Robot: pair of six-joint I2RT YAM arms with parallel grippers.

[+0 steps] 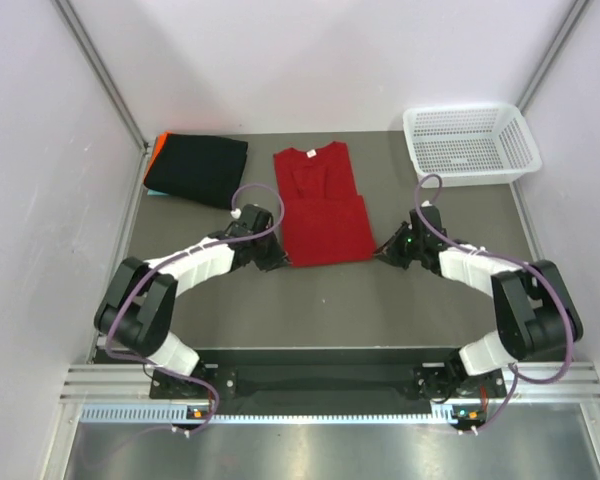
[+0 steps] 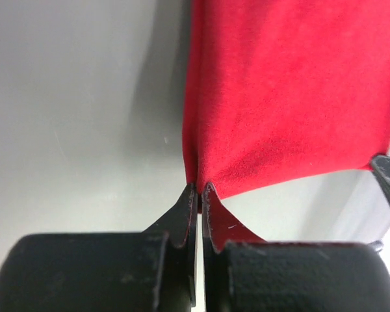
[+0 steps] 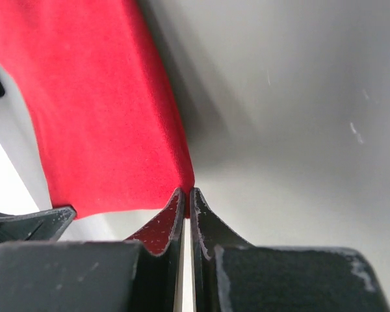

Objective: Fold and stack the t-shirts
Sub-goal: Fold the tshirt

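The red t-shirt (image 1: 322, 205) lies lengthwise in the middle of the table, folded narrow, collar at the far end. My left gripper (image 1: 278, 262) is shut on its near left corner, which shows in the left wrist view (image 2: 279, 91) pinched at the fingertips (image 2: 199, 192). My right gripper (image 1: 380, 252) is shut on the near right corner, red cloth (image 3: 97, 110) meeting the fingertips (image 3: 186, 194). A folded black t-shirt (image 1: 197, 168) lies at the far left on top of orange and light-blue edges (image 1: 152, 160).
A white mesh basket (image 1: 470, 143) stands at the far right corner. White walls close in the table at the left, back and right. The dark table (image 1: 380, 310) has bare surface in front of the red shirt.
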